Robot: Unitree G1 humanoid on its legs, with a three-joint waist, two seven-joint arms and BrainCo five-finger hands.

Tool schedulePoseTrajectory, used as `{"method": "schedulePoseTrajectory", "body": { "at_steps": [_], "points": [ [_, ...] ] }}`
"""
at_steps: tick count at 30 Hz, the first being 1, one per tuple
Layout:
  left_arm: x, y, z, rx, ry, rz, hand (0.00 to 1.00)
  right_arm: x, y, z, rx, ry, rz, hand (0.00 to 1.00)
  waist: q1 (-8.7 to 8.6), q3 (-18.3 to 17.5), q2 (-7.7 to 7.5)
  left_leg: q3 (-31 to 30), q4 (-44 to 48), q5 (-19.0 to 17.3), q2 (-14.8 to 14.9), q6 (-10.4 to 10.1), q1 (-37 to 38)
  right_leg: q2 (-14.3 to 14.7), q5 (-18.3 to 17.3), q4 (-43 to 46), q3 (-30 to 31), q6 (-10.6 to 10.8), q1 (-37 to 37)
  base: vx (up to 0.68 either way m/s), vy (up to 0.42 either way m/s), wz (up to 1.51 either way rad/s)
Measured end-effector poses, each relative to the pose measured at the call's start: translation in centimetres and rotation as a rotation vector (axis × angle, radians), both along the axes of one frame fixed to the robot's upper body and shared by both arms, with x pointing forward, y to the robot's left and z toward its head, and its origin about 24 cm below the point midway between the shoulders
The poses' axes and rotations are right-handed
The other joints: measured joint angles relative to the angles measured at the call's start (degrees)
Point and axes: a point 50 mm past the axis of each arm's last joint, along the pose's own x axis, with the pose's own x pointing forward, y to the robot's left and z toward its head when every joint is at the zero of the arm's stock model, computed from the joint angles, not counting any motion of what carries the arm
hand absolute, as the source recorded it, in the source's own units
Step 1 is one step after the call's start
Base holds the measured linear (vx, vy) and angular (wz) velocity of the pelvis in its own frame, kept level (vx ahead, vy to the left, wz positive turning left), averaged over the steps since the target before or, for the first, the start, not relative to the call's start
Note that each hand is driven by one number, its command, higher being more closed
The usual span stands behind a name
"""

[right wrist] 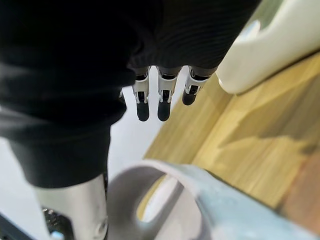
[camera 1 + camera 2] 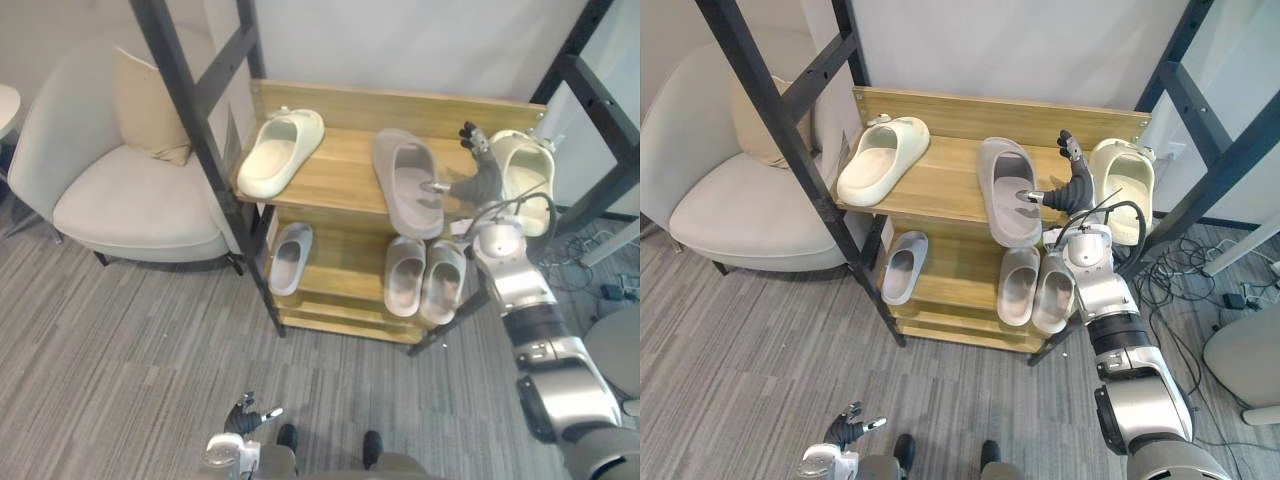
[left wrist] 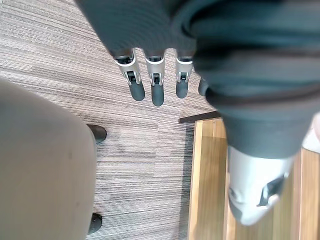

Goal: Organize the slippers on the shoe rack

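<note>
Up on the top shelf of the wooden shoe rack with black metal posts (image 2: 340,165), the right hand (image 2: 1075,188) sits between a large taupe-grey foam slipper (image 2: 408,180) and a cream foam slipper (image 2: 525,175) at the right end. Its fingers (image 1: 162,102) are straight and spread above the wood, holding nothing. The thumb points at the grey slipper; I cannot tell whether it touches. Another cream foam slipper (image 2: 280,150) lies at the left end. On the lower shelf lie a single pale grey slipper (image 2: 290,257) and a side-by-side pale grey pair (image 2: 405,275). The left hand (image 2: 245,415) hangs low over the grey striped carpet (image 2: 120,350), fingers (image 3: 157,87) relaxed and empty.
</note>
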Motion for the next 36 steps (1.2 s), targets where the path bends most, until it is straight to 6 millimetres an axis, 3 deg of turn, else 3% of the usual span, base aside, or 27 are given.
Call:
{"method": "schedulePoseTrajectory", "body": {
  "at_steps": [11, 12, 22, 31, 36],
  "points": [
    [0.0, 0.1, 0.0, -0.014, -0.003, 0.024, 0.0, 1.3, -0.1, 0.4, -0.021, 0.047, -0.037, 0.0, 0.34, 0.1, 0.06, -0.6, 0.1, -0.3, 0.1, 0.1, -1.1, 0.1, 0.4, 0.2, 0.1, 0.1, -0.9, 0.02, 0.003, 0.02],
    [0.0, 0.1, 0.0, -0.018, -0.005, 0.027, 0.0, 1.6, -0.3, 0.6, -0.018, 0.052, -0.046, 1.0, 0.33, 0.4, 0.34, -0.6, 0.1, -0.2, 0.3, 0.1, -1.5, 0.3, 0.9, 0.2, 0.1, 0.1, -1.4, -0.03, 0.006, -0.03],
    [0.5, 0.0, 0.3, -0.044, -0.043, 0.059, 0.0, 2.8, -0.3, 3.0, 0.061, 0.036, -0.054, 1.0, 0.62, 2.2, 1.13, -2.2, -0.8, 1.0, 1.1, 0.0, -3.8, 1.1, 2.6, 0.2, -0.5, -0.2, -3.5, -0.02, -0.002, 0.06],
    [0.7, -0.1, 0.4, -0.048, -0.047, 0.058, 0.0, 2.7, 0.0, 2.9, 0.131, 0.03, -0.008, 1.0, 1.11, 2.4, 1.19, -2.0, -2.2, 2.2, 1.4, -0.6, -3.1, 1.4, 2.8, 0.2, 0.2, -0.4, -3.6, 0.0, -0.003, 0.0],
    [0.6, -0.1, 0.3, -0.046, -0.043, 0.054, 0.0, 1.2, 0.8, 1.4, 0.12, 0.003, 0.056, 1.0, 1.02, 2.5, 1.08, -0.6, -3.1, 2.6, 1.7, -0.7, -1.6, 1.7, 2.8, 0.2, 1.4, -0.4, -3.1, 0.0, -0.005, -0.13]
  ]
}}
